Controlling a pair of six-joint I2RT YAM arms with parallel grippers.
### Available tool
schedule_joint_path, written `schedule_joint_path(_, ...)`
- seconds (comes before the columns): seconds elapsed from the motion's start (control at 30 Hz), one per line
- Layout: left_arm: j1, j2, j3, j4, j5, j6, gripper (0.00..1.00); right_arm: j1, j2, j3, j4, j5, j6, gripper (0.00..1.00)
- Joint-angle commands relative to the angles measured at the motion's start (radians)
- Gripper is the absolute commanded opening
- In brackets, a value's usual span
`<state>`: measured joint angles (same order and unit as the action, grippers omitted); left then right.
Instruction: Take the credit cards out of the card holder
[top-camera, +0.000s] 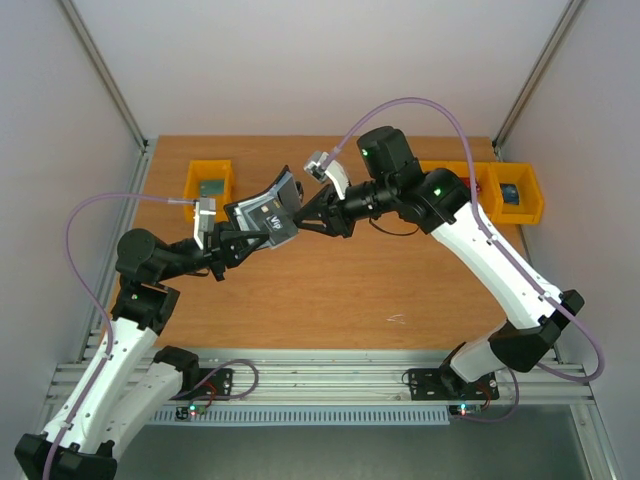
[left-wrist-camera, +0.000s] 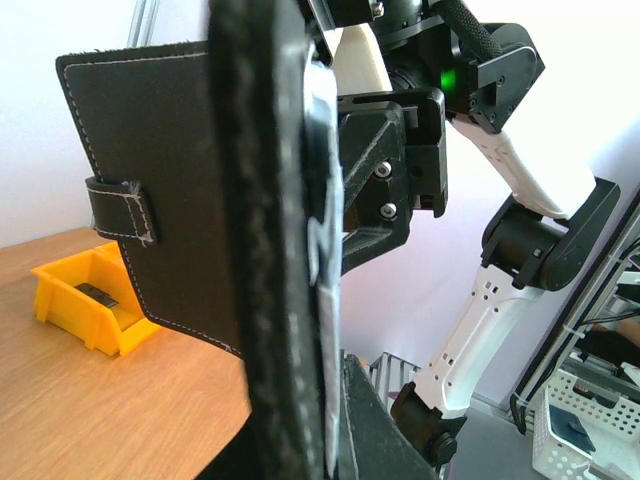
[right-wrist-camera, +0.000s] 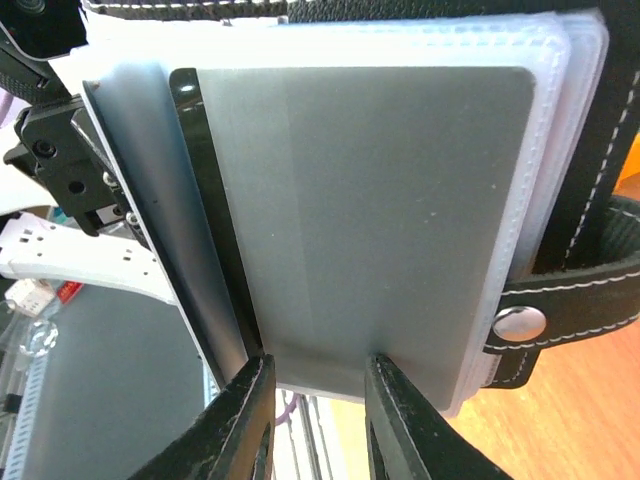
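My left gripper (top-camera: 250, 222) holds the black card holder (top-camera: 268, 203) up above the table, opened toward the right arm. A dark card with white lettering (top-camera: 277, 220) shows in it. In the left wrist view the card holder (left-wrist-camera: 170, 190) is edge-on, pinched in the left gripper (left-wrist-camera: 320, 440). My right gripper (right-wrist-camera: 315, 385) is at the holder's frosted plastic sleeves (right-wrist-camera: 370, 210). Its fingers (right-wrist-camera: 250, 400) stand apart, tips touching the sleeve's lower edge. The dark card's edge (right-wrist-camera: 205, 200) sticks out beside the grey sleeve. The closing tab with its metal snap (right-wrist-camera: 520, 322) hangs on the right.
A yellow bin (top-camera: 208, 185) with something small in it stands at the table's back left, also in the left wrist view (left-wrist-camera: 95, 300). Yellow bins (top-camera: 520, 195) stand at the back right. The wooden table (top-camera: 330, 290) lies below both grippers. A white basket (left-wrist-camera: 580, 420) is off the table.
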<state>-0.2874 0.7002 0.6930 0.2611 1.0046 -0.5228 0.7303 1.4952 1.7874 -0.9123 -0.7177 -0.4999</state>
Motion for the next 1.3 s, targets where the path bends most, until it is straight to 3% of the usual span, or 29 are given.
schedule_joint_path(0.0, 0.001, -0.011, -0.001, 0.052, 0.000, 0.014, 0.00, 0.002, -0.038, 0.033, -0.034, 0.037, -0.056, 0.25)
schedule_joint_path(0.43, -0.001, -0.010, 0.000, 0.049, 0.003, 0.015, 0.00, 0.001, -0.016, 0.031, -0.004, -0.116, -0.024, 0.32)
schedule_joint_path(0.77, 0.000, -0.010, 0.001, 0.052, 0.003, 0.015, 0.00, 0.004, -0.001, 0.024, 0.007, 0.015, 0.000, 0.17)
schedule_joint_path(1.27, 0.000, -0.008, 0.003, 0.050, -0.001, 0.017, 0.00, 0.007, -0.027, 0.048, -0.054, 0.006, -0.073, 0.25)
